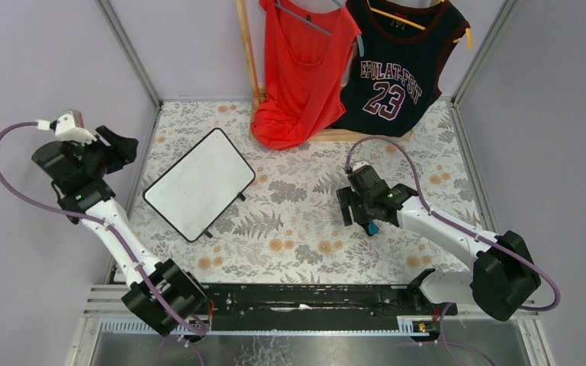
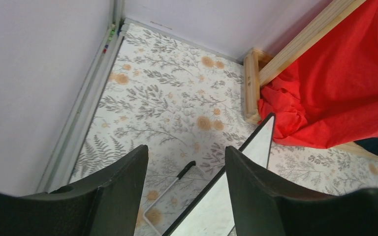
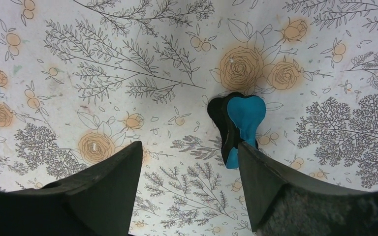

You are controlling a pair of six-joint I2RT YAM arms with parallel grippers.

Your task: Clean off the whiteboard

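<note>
Whiteboard is sitting propped up; with left fingers and right fingers both apart, we are not touching it.

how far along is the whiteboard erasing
Looks done: the whiteboard shows no marks in the top view. In hand: nothing; the left gripper and right gripper are both open, with the blue heart-shaped eraser beside the right one's finger. Left: apparently nothing, unless faint marks are too small to see.
</note>
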